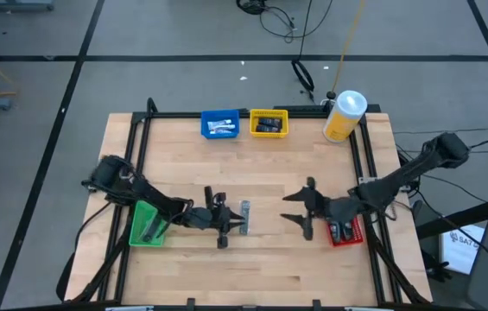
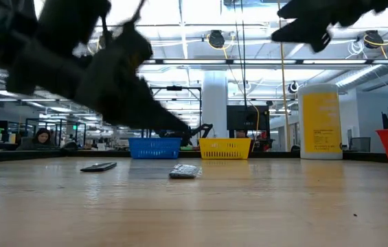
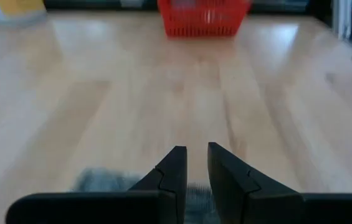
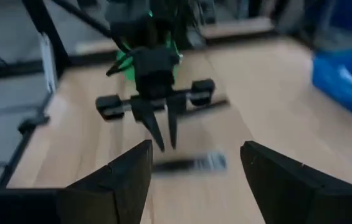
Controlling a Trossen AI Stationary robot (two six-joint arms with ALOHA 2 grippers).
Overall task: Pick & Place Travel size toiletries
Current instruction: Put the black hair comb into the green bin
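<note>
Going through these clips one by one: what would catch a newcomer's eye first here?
The two dark arms meet mid-table: the left gripper hangs with narrow jaws beside a silver sachet, and the right gripper faces it, spread wide. Four bright bins ring them: green, blue, yellow, red. A tall yellow canister stands at the far right corner.
</note>
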